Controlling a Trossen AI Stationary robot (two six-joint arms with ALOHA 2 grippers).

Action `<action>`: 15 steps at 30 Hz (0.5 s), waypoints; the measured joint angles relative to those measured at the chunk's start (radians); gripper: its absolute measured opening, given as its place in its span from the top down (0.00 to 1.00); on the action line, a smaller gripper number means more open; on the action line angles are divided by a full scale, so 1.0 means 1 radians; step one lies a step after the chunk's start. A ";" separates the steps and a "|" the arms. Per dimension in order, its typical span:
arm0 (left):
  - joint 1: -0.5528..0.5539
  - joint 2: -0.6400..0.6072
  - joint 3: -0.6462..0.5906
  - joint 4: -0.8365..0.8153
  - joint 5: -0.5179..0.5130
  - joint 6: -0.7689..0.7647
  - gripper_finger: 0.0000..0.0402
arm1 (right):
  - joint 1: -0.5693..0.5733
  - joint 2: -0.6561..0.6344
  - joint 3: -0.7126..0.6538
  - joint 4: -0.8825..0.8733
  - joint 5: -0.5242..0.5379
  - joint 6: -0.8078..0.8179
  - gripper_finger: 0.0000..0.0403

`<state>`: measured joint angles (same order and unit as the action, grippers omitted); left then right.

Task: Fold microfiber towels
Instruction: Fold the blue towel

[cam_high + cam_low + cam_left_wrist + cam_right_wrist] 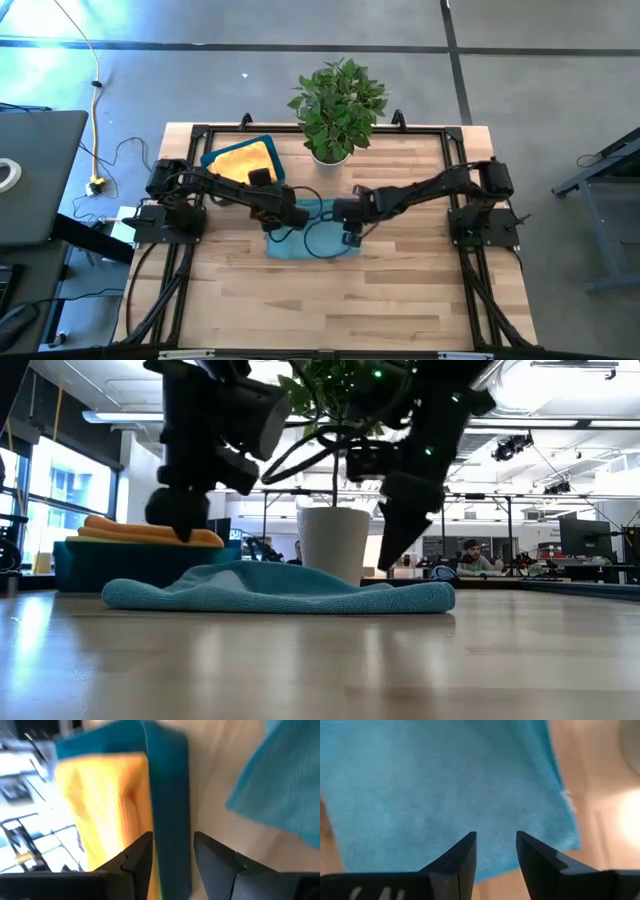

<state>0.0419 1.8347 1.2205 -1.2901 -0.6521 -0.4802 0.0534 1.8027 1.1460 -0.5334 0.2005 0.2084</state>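
A teal-blue microfiber towel lies spread on the middle of the table, low and slightly humped. A yellow-orange towel lies in a blue tray at the far left. My left gripper is open, well above the table by the tray's right edge, looking toward the tray wall. My right gripper is open over the towel's right part, fingers pointing down with nothing between them. In the low view both grippers stand clear above the cloth.
A potted plant in a white pot stands at the far middle, behind the towel. Bare wood stretches across the near half of the table. A person sits in the room beyond.
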 joint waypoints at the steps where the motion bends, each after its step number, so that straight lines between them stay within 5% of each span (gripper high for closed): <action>1: 0.002 0.000 0.000 -0.018 0.025 -0.016 0.67 | 0.009 0.000 -0.025 0.045 0.000 -0.004 0.67; 7: -0.006 -0.019 0.000 -0.005 0.242 0.039 0.68 | 0.045 0.000 -0.135 0.229 0.005 0.001 0.67; 15: -0.064 -0.039 0.000 0.137 0.504 0.177 0.68 | 0.072 -0.006 -0.201 0.173 -0.011 0.049 0.67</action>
<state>-0.0223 1.7954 1.2205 -1.1534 -0.1485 -0.3029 0.1255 1.7970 0.9449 -0.3599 0.1898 0.2575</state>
